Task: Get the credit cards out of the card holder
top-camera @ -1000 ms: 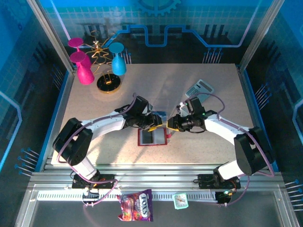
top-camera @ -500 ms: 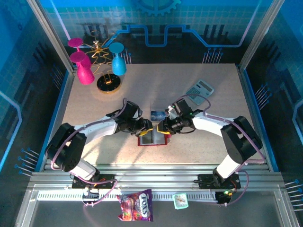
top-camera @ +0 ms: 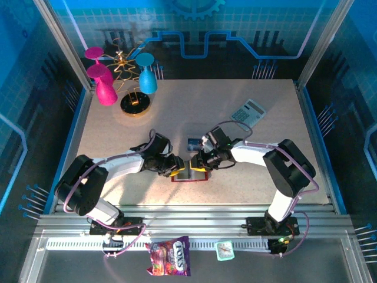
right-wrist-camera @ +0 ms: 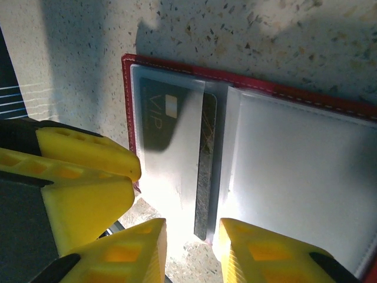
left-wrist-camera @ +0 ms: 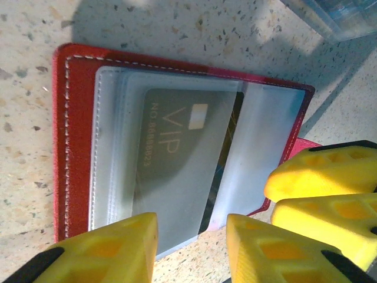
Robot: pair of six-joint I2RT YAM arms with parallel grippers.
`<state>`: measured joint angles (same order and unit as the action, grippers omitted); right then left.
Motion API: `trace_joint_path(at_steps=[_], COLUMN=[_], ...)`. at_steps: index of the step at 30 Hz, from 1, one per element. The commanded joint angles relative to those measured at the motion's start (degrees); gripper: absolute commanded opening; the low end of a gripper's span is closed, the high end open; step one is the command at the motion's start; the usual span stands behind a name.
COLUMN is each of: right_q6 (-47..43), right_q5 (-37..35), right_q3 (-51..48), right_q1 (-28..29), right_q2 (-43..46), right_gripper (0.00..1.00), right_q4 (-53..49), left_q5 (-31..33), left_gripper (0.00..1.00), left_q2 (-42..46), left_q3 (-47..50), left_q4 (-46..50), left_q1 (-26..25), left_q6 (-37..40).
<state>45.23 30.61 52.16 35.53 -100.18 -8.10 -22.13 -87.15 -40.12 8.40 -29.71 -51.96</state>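
Note:
The card holder [top-camera: 189, 173] lies open on the table, red with grey-clear pockets [left-wrist-camera: 177, 159] [right-wrist-camera: 283, 165]. A grey credit card marked VIP [left-wrist-camera: 177, 153] [right-wrist-camera: 162, 115] sits in one pocket, with the dark edge of another card [right-wrist-camera: 205, 171] beside it. A blue card [top-camera: 193, 143] lies on the table just behind the holder. My left gripper [top-camera: 178, 169] [left-wrist-camera: 191, 247] hovers open over the holder's edge, its jaws astride the VIP card's end. My right gripper [top-camera: 195, 163] [right-wrist-camera: 191, 250] is open right beside it, astride the dark card's end. Each wrist view shows the other gripper's yellow fingers [left-wrist-camera: 324, 188] [right-wrist-camera: 76, 177] close by.
A grey calculator [top-camera: 248, 110] lies at the back right. Two pink goblets [top-camera: 101, 79], a blue goblet [top-camera: 146, 73] and a gold wire stand [top-camera: 135, 103] occupy the back left. A clear plastic box [left-wrist-camera: 336, 17] sits just behind the holder.
Both grippers have moved left and toward the front and dropped low onto the card holder, fingertips nearly meeting. The left jaws have narrowed a little.

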Motion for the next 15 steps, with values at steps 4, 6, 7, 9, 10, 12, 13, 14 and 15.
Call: trace_joint_path(at_steps=[4, 6, 7, 9, 10, 12, 13, 14, 15], right_q6=[1.15, 1.19, 1.31, 1.31, 1.31, 1.41, 1.43, 1.45, 1.52], right_q5=[1.07, 1.16, 1.18, 1.22, 1.25, 1.23, 1.29, 1.25, 1.16], right_q3=[1.98, 2.31, 2.45, 2.77, 3.02, 3.25, 3.46, 3.55, 3.60], right_q1=[1.42, 1.60, 1.73, 1.91, 1.95, 2.17, 2.18, 2.25, 2.26], right_q2=[-1.70, -2.11, -2.33, -2.58, -2.80, -3.00, -3.19, -3.32, -3.49], right_gripper=[0.30, 0.29, 0.29, 0.29, 0.29, 0.29, 0.29, 0.29, 0.28], right_q4=[1.51, 1.51, 1.51, 1.51, 1.51, 1.53, 1.50, 1.51, 1.51], left_q5=[0.20, 0.16, 0.11, 0.05, 0.03, -0.04, -0.02, -0.02, -0.06], left_gripper=[0.32, 0.30, 0.29, 0.27, 0.26, 0.24, 0.24, 0.23, 0.22], left_q2=[0.81, 0.84, 0.79, 0.78, 0.68, 0.65, 0.62, 0.66, 0.57], left_q3=[1.09, 1.10, 1.10, 1.18, 1.09, 1.18, 1.27, 1.36, 1.42], left_q4=[-1.08, -1.07, -1.07, -1.06, -1.08, -1.05, -1.02, -1.06, -1.02], left_q1=[0.65, 0.63, 0.73, 0.80, 0.81, 0.83, 0.85, 0.94, 0.94], left_q6=[1.03, 1.07, 1.16, 1.24, 1.25, 1.29, 1.34, 1.34, 1.39])
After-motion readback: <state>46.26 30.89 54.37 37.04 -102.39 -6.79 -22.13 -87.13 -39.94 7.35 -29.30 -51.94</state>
